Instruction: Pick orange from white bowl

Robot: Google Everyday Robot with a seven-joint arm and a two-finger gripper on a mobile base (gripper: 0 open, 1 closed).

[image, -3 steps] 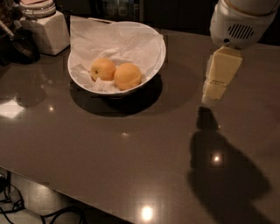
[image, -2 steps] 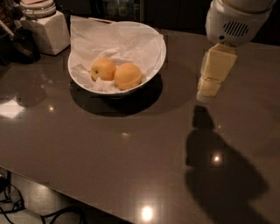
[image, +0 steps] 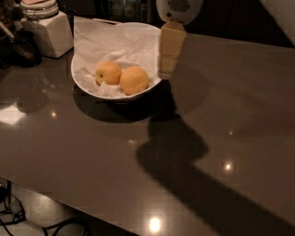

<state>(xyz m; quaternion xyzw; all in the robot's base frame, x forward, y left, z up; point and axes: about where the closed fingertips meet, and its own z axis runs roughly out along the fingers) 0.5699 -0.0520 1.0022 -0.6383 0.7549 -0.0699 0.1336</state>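
Observation:
The orange (image: 134,79) lies in the white bowl (image: 87,91), on crumpled white paper, at the right of the two fruits. A paler yellow-orange fruit (image: 108,73) with a dark stem dimple lies touching it on the left. The gripper (image: 168,57) hangs from the arm's white housing (image: 179,10) at the top. It stands just past the bowl's right rim, a little right of and above the orange, not touching it.
A white square-based jar (image: 46,27) stands at the back left beside a dark object (image: 18,44). The glossy grey table (image: 193,152) runs to a front edge at the lower left, with cables (image: 27,221) on the floor below.
The gripper has moved left, from well to the right of the bowl to its right rim.

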